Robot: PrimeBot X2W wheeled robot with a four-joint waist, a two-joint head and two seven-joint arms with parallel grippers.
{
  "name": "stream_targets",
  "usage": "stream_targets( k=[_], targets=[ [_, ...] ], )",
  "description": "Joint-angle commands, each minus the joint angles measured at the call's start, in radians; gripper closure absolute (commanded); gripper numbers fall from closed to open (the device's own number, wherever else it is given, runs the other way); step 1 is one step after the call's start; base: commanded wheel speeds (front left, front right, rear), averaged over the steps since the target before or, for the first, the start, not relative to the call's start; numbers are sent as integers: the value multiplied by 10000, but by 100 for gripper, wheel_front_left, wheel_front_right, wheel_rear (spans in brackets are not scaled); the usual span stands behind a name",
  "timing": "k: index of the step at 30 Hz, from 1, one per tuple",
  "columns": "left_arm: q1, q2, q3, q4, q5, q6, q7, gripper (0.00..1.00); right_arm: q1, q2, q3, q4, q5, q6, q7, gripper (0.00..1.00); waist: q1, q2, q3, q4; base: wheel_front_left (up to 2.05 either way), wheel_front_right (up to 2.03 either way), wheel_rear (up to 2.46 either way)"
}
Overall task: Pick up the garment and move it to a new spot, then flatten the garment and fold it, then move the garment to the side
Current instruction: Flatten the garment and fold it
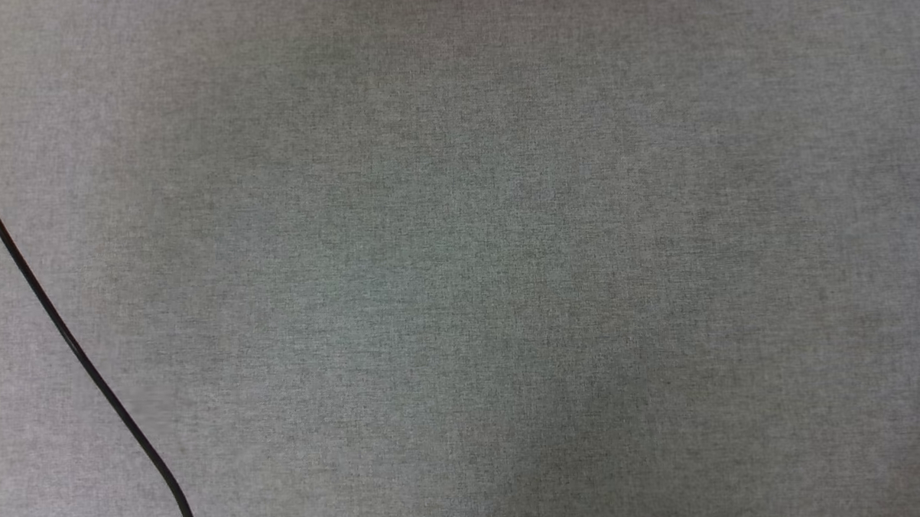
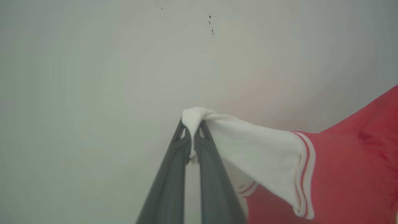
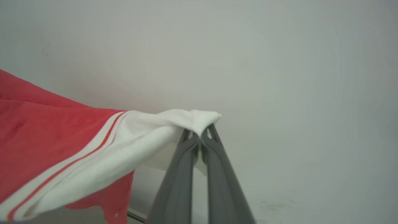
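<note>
The garment [image 2: 351, 161] is a red jersey with white sleeves and red-and-white striped trim, held up in the air in front of a pale wall. My left gripper [image 2: 192, 124] is shut on the tip of one white sleeve, and the red body stretches away to the right in the left wrist view. My right gripper [image 3: 199, 129] is shut on the tip of the other white sleeve of the garment [image 3: 46, 133], whose red body runs off to the left in the right wrist view.
In the head view lies a grey cloth-covered table top [image 1: 460, 258], with a thin black cable [image 1: 73, 345] curving across its lower left corner. A few dark specks [image 2: 211, 25] mark the wall in the left wrist view.
</note>
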Motion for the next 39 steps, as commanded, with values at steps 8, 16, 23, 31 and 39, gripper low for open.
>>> stream_targets(
  k=[8,16,23,31,39],
  targets=[
    [1722,-178,-489,865,-339,-251,-1111,100,1385,586,1133,1264,818,-8,-1364,100,-2,0,-113,-53,0,0,0],
    [5042,-330,-860,1066,-1011,-290,-2315,100,4192,931,2200,1807,1981,-8,-2714,100,-2,0,-914,-192,0,0,0],
    [8413,-106,-992,431,-1519,103,-3024,100,6915,490,3100,1435,2843,-8,-3513,100,-2,0,-2026,-246,0,0,0],
    [12073,761,-1045,-1376,-2145,936,-2998,100,9627,-420,3799,505,3455,-8,-3758,100,-2,0,-3304,-195,0,0,0],
    [14831,1614,-993,-3512,-2763,1994,-2720,100,11777,-1399,3590,-593,3937,-8,-3515,100,-2,0,-4001,-124,0,0,0]
  ],
)
